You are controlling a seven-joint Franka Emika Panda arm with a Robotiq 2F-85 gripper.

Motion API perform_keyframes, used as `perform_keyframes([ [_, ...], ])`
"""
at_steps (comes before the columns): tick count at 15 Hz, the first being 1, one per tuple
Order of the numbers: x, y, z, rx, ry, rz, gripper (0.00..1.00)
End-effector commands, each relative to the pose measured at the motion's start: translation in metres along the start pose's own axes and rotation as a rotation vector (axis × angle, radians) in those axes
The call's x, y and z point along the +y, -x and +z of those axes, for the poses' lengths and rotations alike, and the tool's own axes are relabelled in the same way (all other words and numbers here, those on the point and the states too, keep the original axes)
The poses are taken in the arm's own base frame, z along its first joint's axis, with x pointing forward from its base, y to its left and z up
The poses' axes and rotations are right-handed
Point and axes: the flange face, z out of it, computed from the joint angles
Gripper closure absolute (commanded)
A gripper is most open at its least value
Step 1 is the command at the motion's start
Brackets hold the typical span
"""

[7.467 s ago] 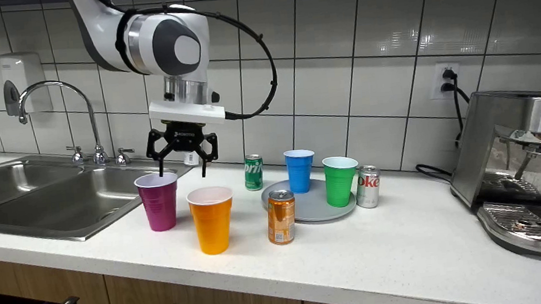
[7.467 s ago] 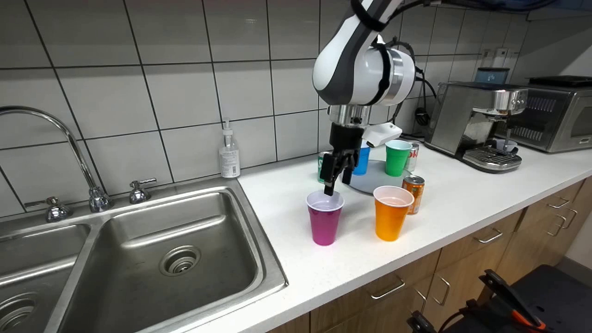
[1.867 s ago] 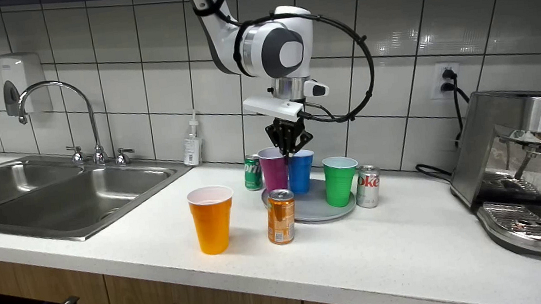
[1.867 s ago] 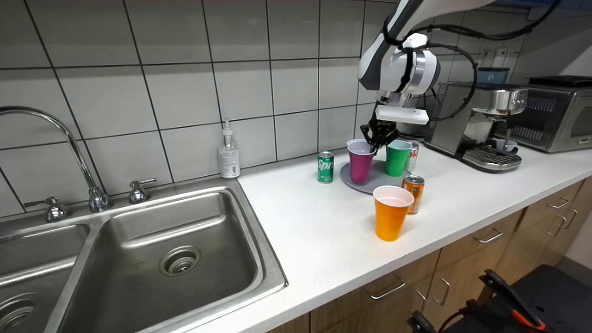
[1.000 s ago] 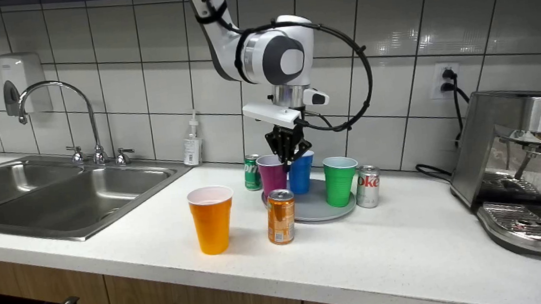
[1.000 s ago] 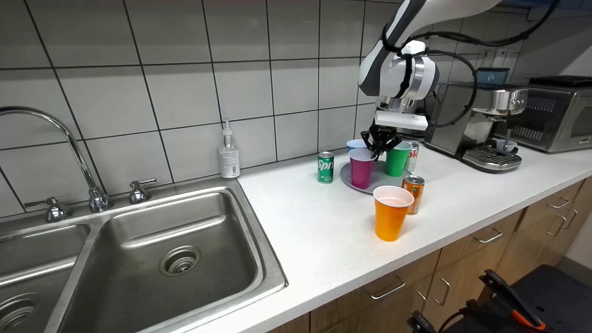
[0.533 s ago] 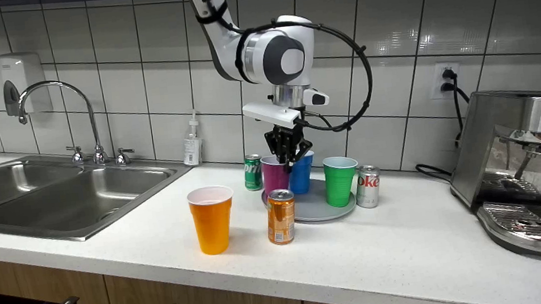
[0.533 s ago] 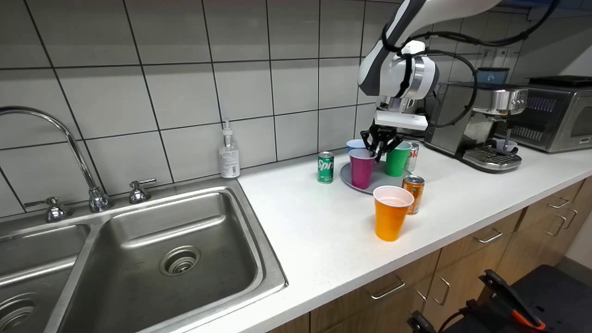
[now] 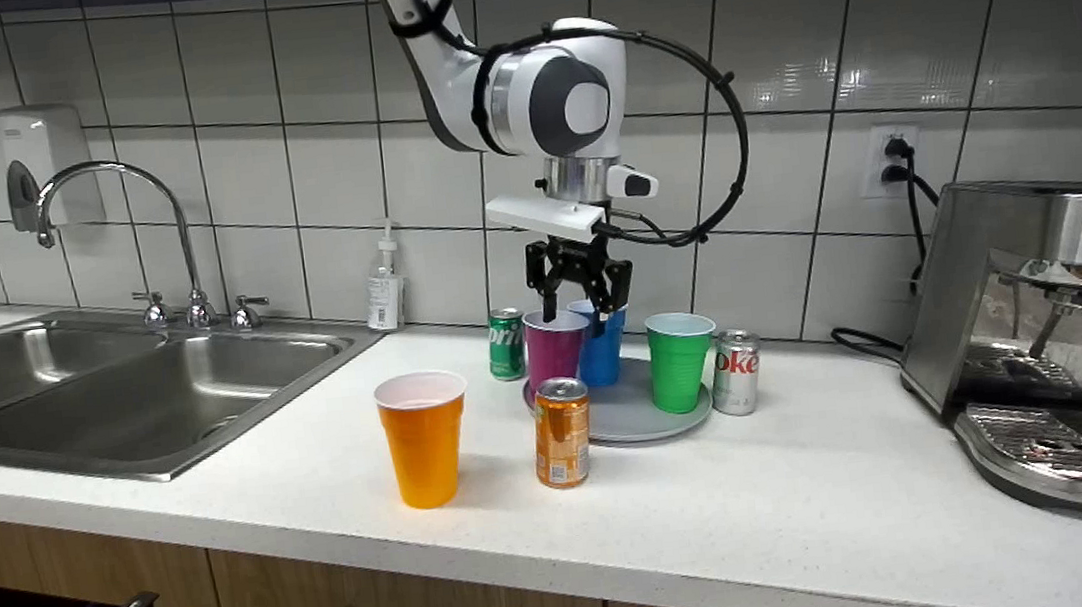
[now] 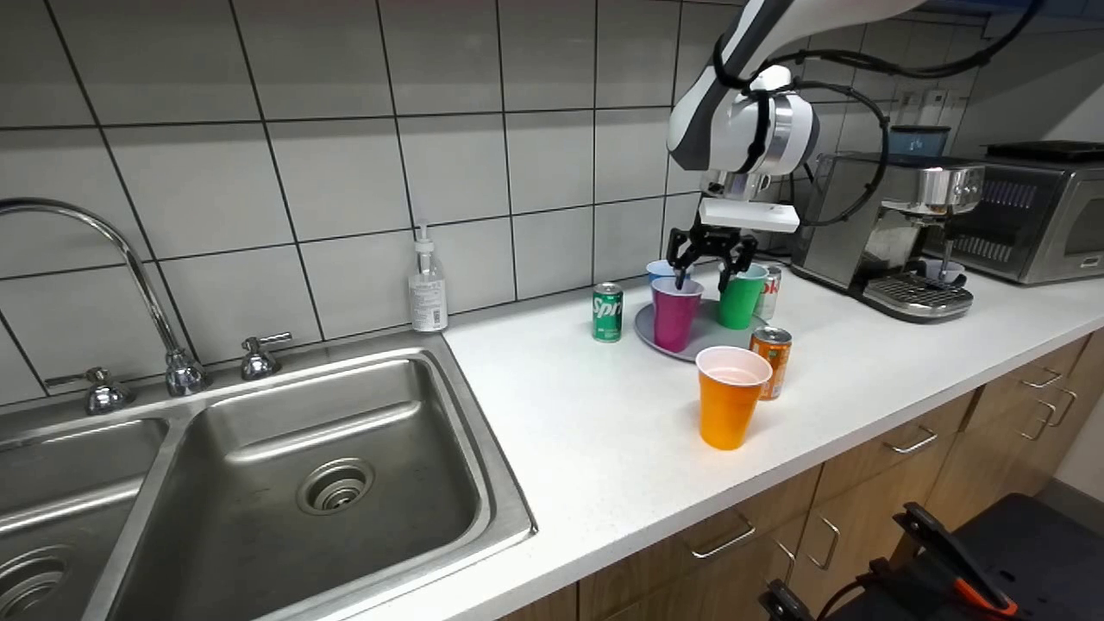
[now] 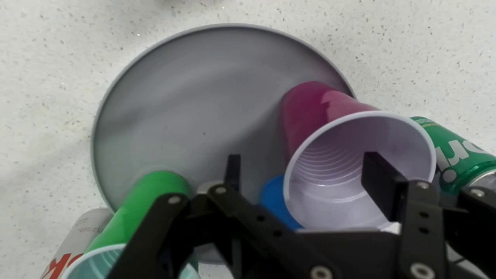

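Cup [image 9: 553, 354], purple, beneath spread gripper [image 9: 575, 324]; contact unclear.

In the wrist view, the blue cup [image 11: 276, 195] is partly hidden by the magenta cup [image 11: 337, 149]; at three o'clock, the Sprite can [image 11: 459, 155] is cut off.

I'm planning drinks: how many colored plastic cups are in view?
4. The purple cup, blue cup and green cup stand on the gray plate; the orange cup stands on the white counter. Others nested or behind something could be hidden.
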Motion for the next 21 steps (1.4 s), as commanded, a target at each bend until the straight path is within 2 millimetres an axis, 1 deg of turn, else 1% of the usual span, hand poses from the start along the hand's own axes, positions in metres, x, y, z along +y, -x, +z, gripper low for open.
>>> perform_keyframes([
  [1,-0.002,0.008,-0.032,0.005,0.006,-0.068,0.00],
  [5,-0.010,0.027,-0.054,0.023,0.017,-0.185,0.00],
  [9,-0.022,0.053,-0.067,0.018,0.019,-0.289,0.00],
  [15,-0.052,0.105,-0.070,-0.031,0.019,-0.465,0.00],
  [17,-0.062,0.123,-0.067,-0.053,0.023,-0.513,0.00],
  [21,-0.077,0.149,-0.059,-0.081,0.047,-0.586,0.00],
])
